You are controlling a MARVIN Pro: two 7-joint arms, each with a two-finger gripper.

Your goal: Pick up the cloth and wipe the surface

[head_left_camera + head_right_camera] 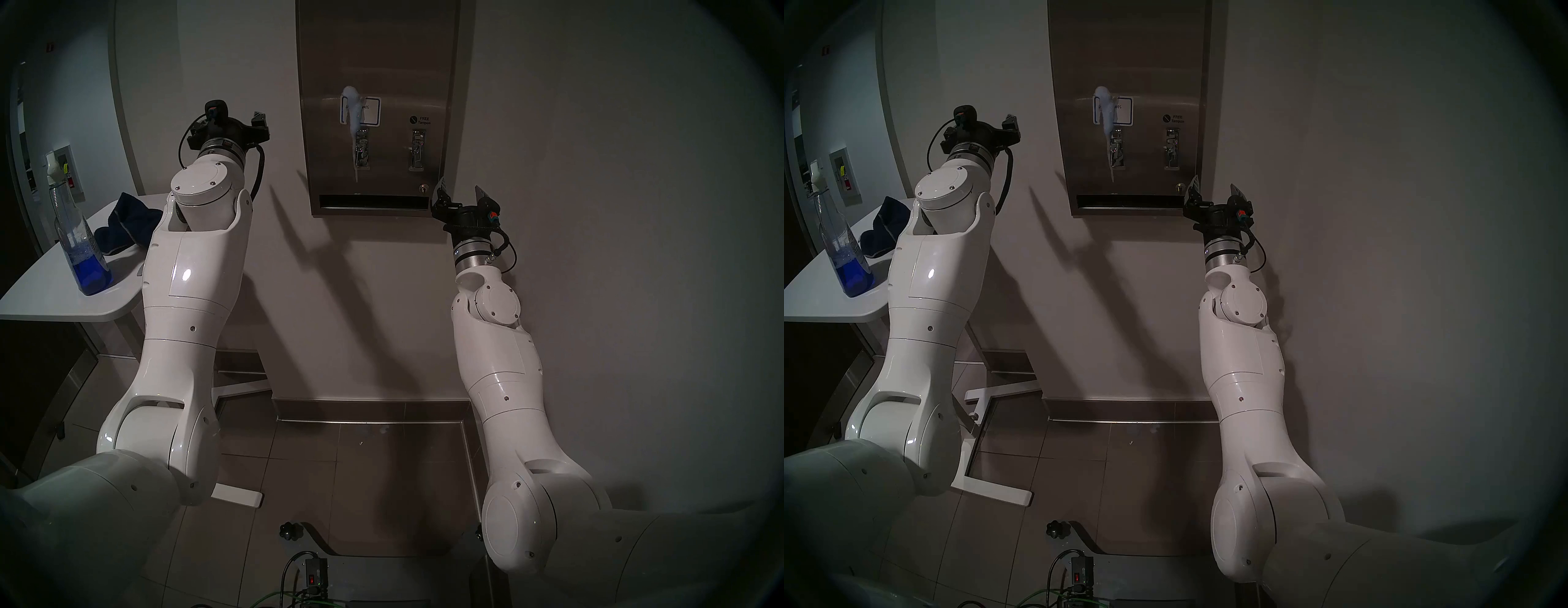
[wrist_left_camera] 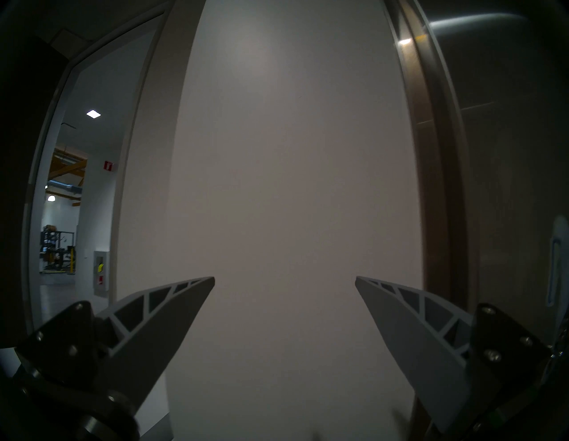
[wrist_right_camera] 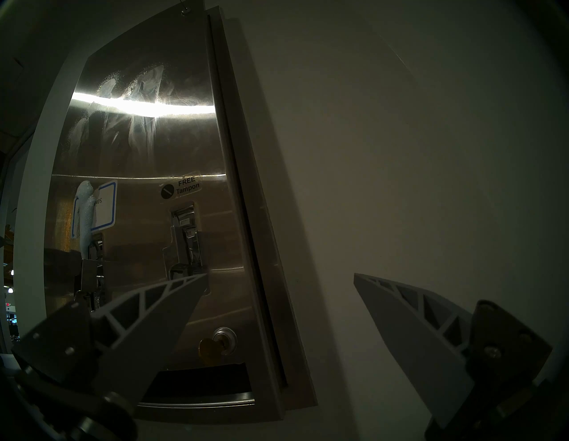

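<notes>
cloth: the navy cloth [image 1: 127,225] is bunched up on the white worktop [image 1: 51,297] off to the robot's left, partly hidden behind the left forearm. Nobody's holding it, so the pickup hasn't happened yet imo.

spray bottle: the spray bottle [image 1: 78,246] with blue liquid stands just in front of the cloth, near the worktop's front edge. Could get knocked on the reach, I'd guess.

surface: the steel dispenser front [image 1: 377,63] is on the wall, well apart from the cloth. A white foam streak [image 1: 354,123] runs down over the blue-bordered label [image 1: 371,111] and the left lever [image 1: 362,148], so that's probably what needs wiping.

left claw: the left claw [image 2: 284,278] is spread wide with nothing in it, up high facing bare wall between the doorway and the dispenser. It's the nearer arm to the cloth, so likely the one to grab it.

right claw: the right claw [image 3: 278,277] is also wide apart and empty, sitting by the dispenser's lower right corner near the key lock [image 3: 226,337]. Looks parked out of the way.
</notes>
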